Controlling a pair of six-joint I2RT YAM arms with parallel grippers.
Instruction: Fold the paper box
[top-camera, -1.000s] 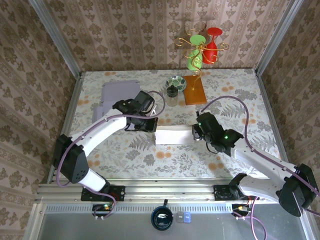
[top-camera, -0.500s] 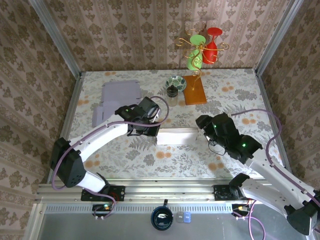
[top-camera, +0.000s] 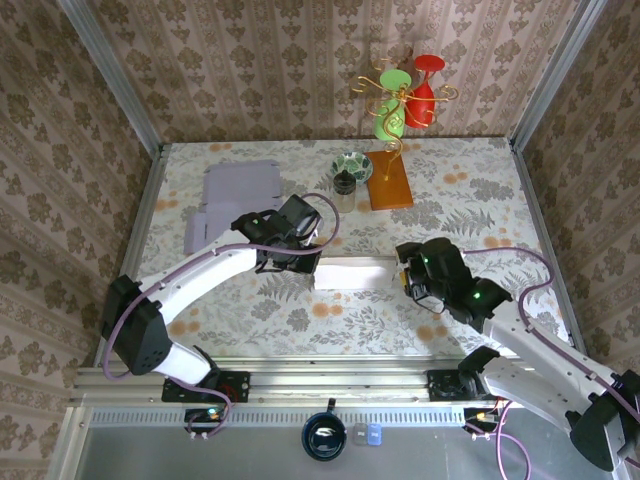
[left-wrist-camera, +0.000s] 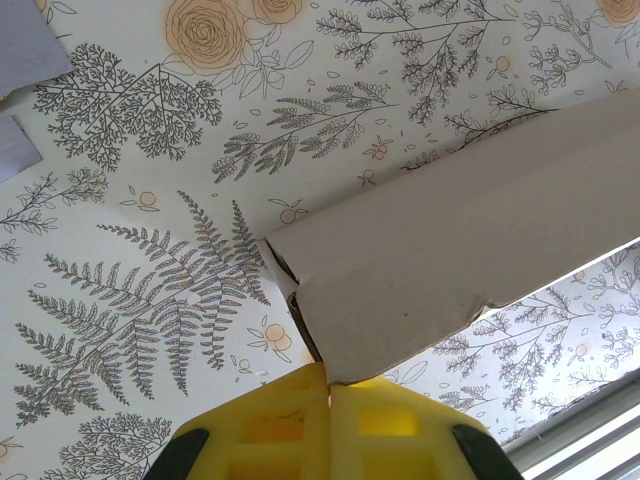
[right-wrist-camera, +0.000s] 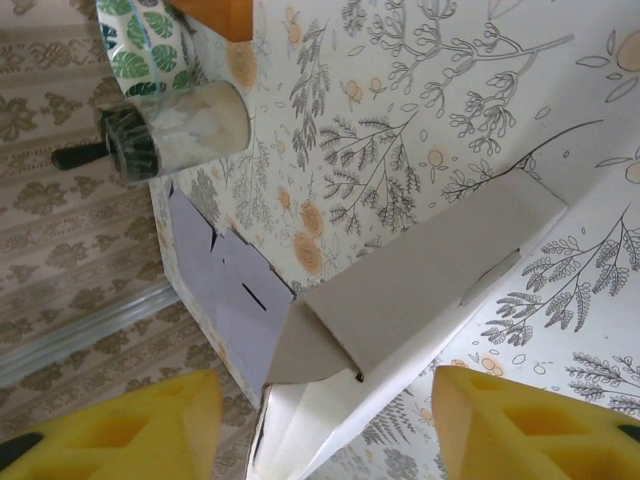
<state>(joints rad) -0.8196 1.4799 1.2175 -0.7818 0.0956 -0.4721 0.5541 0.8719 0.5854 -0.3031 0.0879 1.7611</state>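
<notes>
The paper box (top-camera: 352, 273) is hanging above the middle of the table (top-camera: 480, 190); the left gripper (left-wrist-camera: 328, 392) is pinching its left corner, jaws clenched on the cardboard; the right gripper (top-camera: 404, 276) is standing released, the box's right end lying between its fingers (right-wrist-camera: 500, 415); the pinched edge is disappearing between the yellow tips; a jar (top-camera: 344, 192), a bowl (top-camera: 352, 166) and a wooden board (top-camera: 390, 182) are standing beyond, close together.

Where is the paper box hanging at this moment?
In the top view the paper box hangs above the middle of the table, the left gripper pinching its left end, the open right gripper at its right end.
</notes>
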